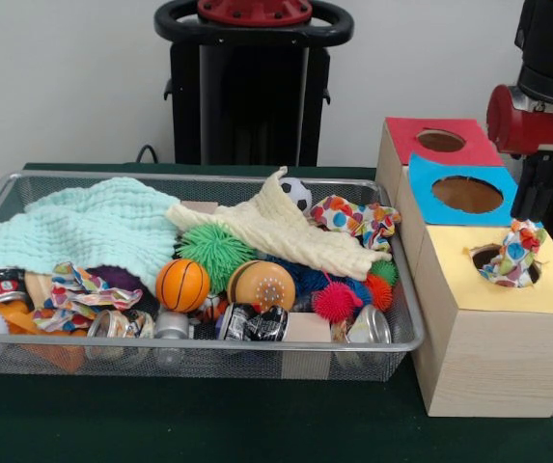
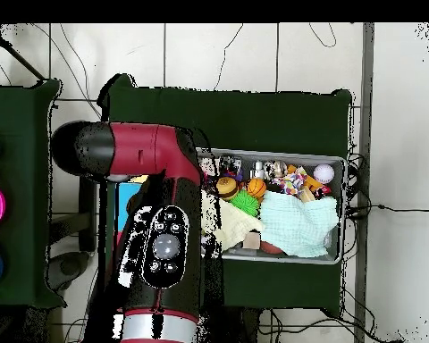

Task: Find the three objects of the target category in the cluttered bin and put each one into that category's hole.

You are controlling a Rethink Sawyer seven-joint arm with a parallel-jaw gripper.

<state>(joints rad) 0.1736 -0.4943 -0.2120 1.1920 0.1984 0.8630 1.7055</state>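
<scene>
A polka-dot cloth (image 1: 511, 257) sits crumpled in the round hole of the yellow-topped box (image 1: 546, 289), part of it sticking up above the rim. My gripper (image 1: 531, 210) hangs just above and slightly right of it, close to the cloth's top. A second polka-dot cloth (image 1: 355, 220) lies at the right end of the wire bin (image 1: 199, 351). A third (image 1: 75, 291) lies at the front left, among cans. In the overhead view my arm (image 2: 164, 241) hides the boxes and the gripper.
Behind the yellow box stand a blue-topped box (image 1: 428, 189) and a red-topped box (image 1: 409, 138), each with a hole. The bin also holds a mint towel (image 1: 93, 227), a cream cloth (image 1: 276, 231), a small basketball (image 1: 181, 285), spiky balls and cans.
</scene>
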